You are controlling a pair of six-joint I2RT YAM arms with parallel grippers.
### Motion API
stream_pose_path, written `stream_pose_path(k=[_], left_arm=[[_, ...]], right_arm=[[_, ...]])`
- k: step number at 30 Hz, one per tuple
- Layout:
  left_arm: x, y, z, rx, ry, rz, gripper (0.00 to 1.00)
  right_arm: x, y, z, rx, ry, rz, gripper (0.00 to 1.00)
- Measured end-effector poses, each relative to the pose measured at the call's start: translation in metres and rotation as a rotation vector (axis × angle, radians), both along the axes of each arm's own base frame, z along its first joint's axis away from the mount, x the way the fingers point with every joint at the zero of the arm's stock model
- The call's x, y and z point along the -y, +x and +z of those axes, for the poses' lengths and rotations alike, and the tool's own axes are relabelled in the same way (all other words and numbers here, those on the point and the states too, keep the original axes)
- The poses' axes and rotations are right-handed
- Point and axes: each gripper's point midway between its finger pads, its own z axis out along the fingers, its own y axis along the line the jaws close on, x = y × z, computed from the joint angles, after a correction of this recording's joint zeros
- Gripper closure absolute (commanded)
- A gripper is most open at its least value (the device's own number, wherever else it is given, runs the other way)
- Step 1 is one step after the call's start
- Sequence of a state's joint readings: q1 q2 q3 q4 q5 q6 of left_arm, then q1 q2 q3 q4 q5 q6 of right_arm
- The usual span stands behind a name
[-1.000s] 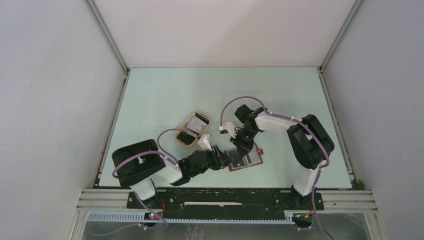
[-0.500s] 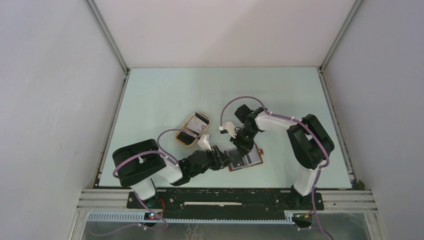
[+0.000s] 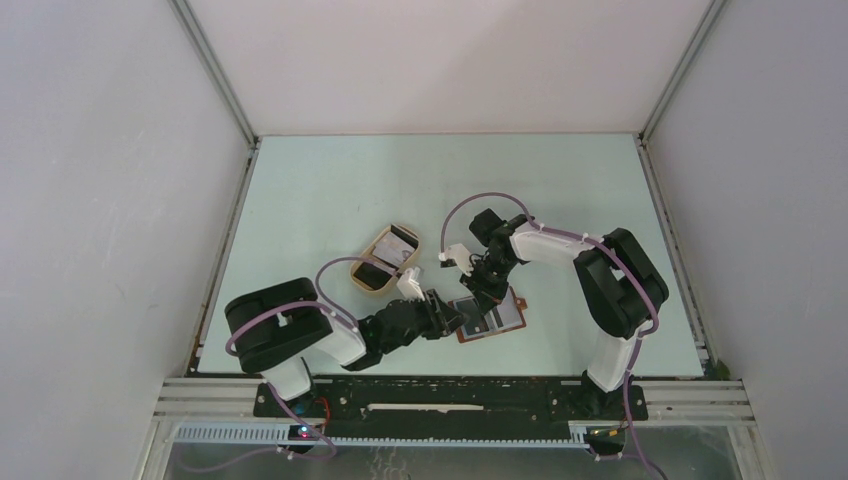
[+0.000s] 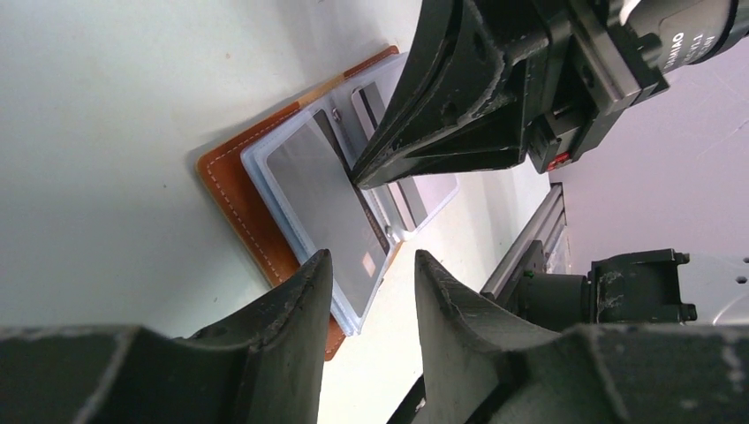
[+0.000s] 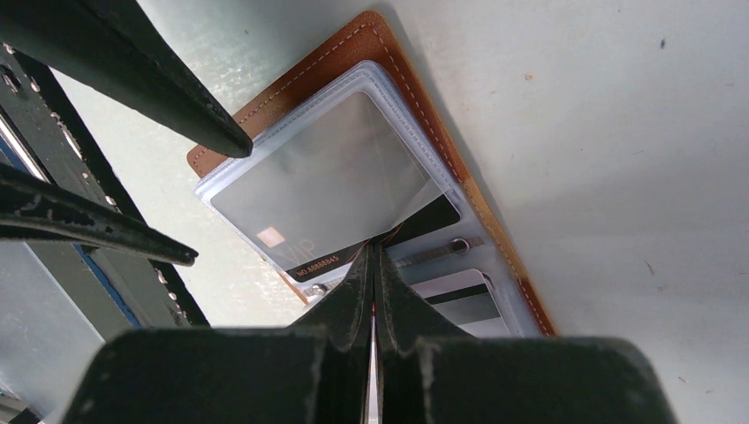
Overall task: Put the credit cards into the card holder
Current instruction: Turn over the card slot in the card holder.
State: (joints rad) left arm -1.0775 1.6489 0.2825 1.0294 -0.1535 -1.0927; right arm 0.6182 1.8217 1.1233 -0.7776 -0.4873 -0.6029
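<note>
The brown card holder (image 3: pixel 503 318) lies open on the table, its leather rim also in the left wrist view (image 4: pixel 231 190) and right wrist view (image 5: pixel 353 44). A grey credit card (image 5: pixel 327 185) lies in the clear sleeve of one half, its dark end sticking out. My right gripper (image 5: pixel 374 250) is shut, pinching that card's dark edge; it also shows from above (image 3: pixel 483 292). Another whitish card (image 5: pixel 464 305) sits in the other half. My left gripper (image 4: pixel 371 261) is open and empty, just beside the holder's near edge (image 3: pixel 452 320).
An oval tan tray (image 3: pixel 367 285) with more cards (image 3: pixel 400 243) stands to the left of the holder, behind my left arm. The metal rail at the table's front edge (image 4: pixel 530 238) is close to the holder.
</note>
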Motion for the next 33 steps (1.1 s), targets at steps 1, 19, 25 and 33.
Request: stream_pose_path(k=[1,19,25,33], left_arm=[[0.001,0.000,0.001,0.001,-0.002,0.000,0.55],[-0.002,0.002,-0.005,-0.011,0.031,0.012,0.52],[-0.004,0.002,-0.008,-0.016,0.046,0.017,0.52],[-0.004,0.002,-0.008,-0.017,0.047,0.017,0.52]], right_arm=[[0.000,0.000,0.000,0.000,0.000,0.000,0.96],[0.000,0.000,0.000,0.000,0.000,-0.001,0.96],[0.000,0.000,0.000,0.000,0.000,-0.002,0.96],[0.000,0.000,0.000,-0.005,-0.003,-0.003,0.96]])
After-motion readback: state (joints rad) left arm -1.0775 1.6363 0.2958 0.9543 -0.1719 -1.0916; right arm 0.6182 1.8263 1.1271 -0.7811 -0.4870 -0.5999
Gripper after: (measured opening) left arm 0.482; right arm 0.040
